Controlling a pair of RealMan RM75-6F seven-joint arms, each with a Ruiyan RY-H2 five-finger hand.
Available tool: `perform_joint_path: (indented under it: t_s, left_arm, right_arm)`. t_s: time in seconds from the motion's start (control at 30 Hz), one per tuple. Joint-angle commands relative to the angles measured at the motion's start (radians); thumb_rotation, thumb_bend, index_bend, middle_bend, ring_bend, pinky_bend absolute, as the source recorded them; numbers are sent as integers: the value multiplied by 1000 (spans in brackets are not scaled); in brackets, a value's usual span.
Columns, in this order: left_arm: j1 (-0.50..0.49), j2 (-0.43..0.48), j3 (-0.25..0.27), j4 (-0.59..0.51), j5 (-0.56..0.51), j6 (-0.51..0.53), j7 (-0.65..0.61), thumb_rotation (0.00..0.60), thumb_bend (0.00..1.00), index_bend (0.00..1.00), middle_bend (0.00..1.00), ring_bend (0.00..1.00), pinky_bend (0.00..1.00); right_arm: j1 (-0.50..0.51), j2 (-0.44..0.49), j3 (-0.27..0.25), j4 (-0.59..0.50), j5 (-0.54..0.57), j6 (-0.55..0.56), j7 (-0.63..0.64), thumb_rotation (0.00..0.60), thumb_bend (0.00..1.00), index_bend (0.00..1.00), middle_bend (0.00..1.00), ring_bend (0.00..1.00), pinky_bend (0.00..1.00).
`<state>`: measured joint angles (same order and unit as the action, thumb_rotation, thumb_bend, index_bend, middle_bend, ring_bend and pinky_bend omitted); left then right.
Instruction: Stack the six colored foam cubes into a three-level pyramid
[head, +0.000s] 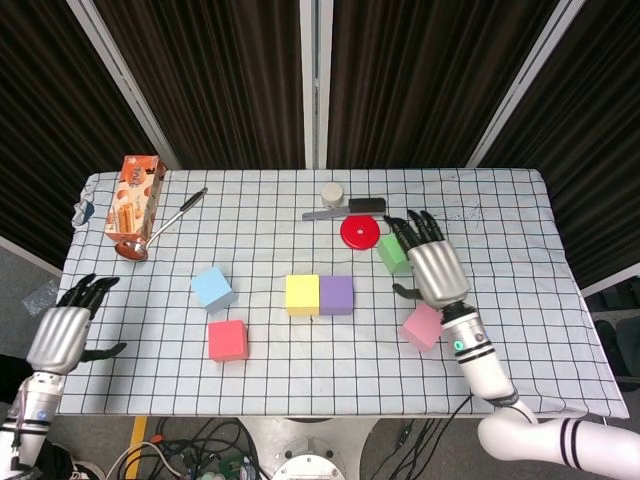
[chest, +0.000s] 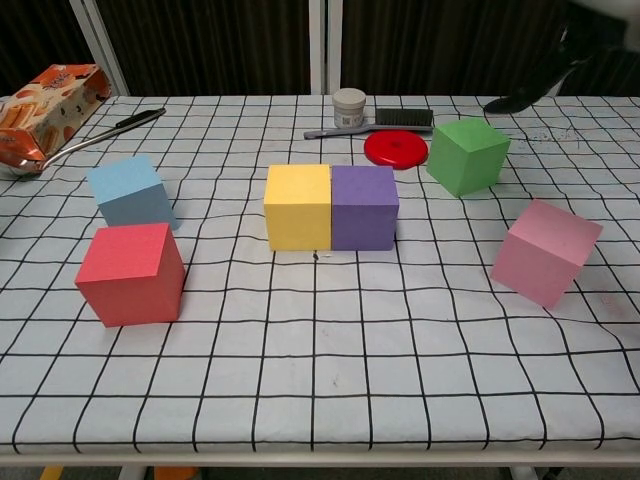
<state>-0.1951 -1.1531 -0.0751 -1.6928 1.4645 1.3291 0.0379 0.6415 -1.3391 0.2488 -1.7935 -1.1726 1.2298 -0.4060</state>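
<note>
The yellow cube (head: 302, 295) (chest: 297, 205) and the purple cube (head: 336, 295) (chest: 364, 206) sit side by side, touching, mid-table. To their left lie the blue cube (head: 212, 288) (chest: 131, 190) and the red cube (head: 228, 340) (chest: 131, 272). The green cube (head: 390, 255) (chest: 466, 154) is partly hidden in the head view by my right hand (head: 430, 265), which hovers raised with fingers spread and holds nothing. A pink cube (head: 422, 327) (chest: 545, 251) rests tilted below that hand. My left hand (head: 62, 335) hangs open over the table's left edge.
A biscuit box (head: 135, 195) and a metal ladle (head: 160, 225) lie at the back left. A red lid (head: 360, 232), a white jar (head: 332, 192) and a brush (head: 350, 208) sit behind the purple cube. The checked tablecloth (head: 300, 370) covers the table.
</note>
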Motion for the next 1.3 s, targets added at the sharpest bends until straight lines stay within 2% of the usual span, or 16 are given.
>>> perform_joint_path:
  t_s: [0.03, 0.13, 0.27, 0.4, 0.53, 0.7, 0.97, 1.3]
  left_arm:
    - [-110, -72, -74, -149, -130, -103, 265, 600, 0, 119, 142, 62, 171]
    - [-167, -136, -117, -181, -269, -158, 342, 600, 0, 118, 154, 62, 169]
    - [-239, -203, -160, -176, -419, -203, 414, 600, 0, 115, 156, 62, 169]
    - [-302, -285, -183, -146, -538, -171, 532, 600, 0, 114, 158, 62, 167]
    - [-337, -348, -201, -140, -630, -126, 588, 600, 0, 114, 186, 62, 166]
    - [-367, -397, -206, -129, -673, -71, 632, 600, 0, 114, 217, 62, 167]
    - [-393, -440, -203, -75, -675, 13, 688, 600, 0, 114, 230, 62, 168]
    - [-398, -414, -205, -86, -752, -45, 642, 600, 0, 114, 220, 63, 189]
  right_arm:
    - [-100, 123, 20, -67, -67, 98, 133, 600, 33, 0, 135, 0, 0]
    - [-156, 189, 14, -75, -98, 140, 216, 600, 33, 0, 138, 0, 0]
    - [-220, 232, 0, -60, -149, 195, 335, 600, 32, 0, 144, 0, 0]
    - [-262, 247, -10, -25, -193, 237, 414, 600, 30, 0, 150, 0, 0]
    - [-277, 249, -12, 5, -209, 247, 451, 600, 29, 0, 149, 0, 0]
    - [-282, 247, -8, 37, -204, 232, 485, 600, 28, 0, 144, 0, 0]
    - [-294, 231, -2, 81, -208, 239, 515, 600, 28, 0, 135, 0, 0]
    - [-292, 209, 10, 117, -185, 212, 536, 600, 26, 0, 140, 0, 0]
